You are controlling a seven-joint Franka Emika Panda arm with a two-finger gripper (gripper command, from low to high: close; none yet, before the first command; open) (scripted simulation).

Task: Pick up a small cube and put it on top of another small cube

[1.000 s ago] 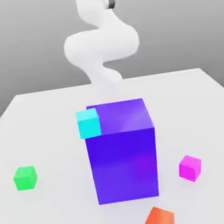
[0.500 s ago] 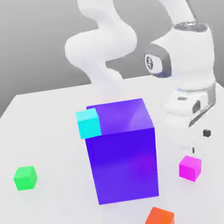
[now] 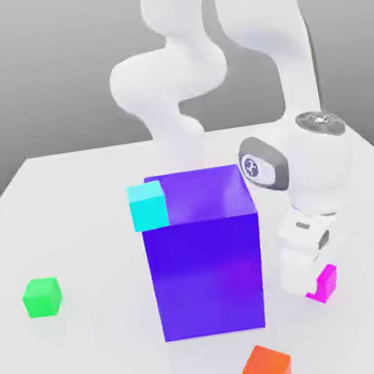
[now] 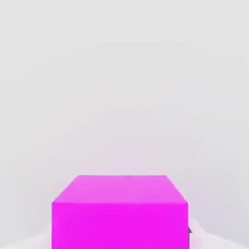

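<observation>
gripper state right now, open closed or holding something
Gripper: down at the magenta cube on the table; whether it is open, closed or gripping cannot be told.

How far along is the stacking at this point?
Done: the gripper is down at the magenta cube. In hand: the grasp, though the cube sits on the table. Left: lifting it past the purple block and setting it on the green cube.

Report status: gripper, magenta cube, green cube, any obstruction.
Gripper down at magenta cube, finger state unclear. Green cube sits on the table across the big blue-purple block, which stands between them.
</observation>
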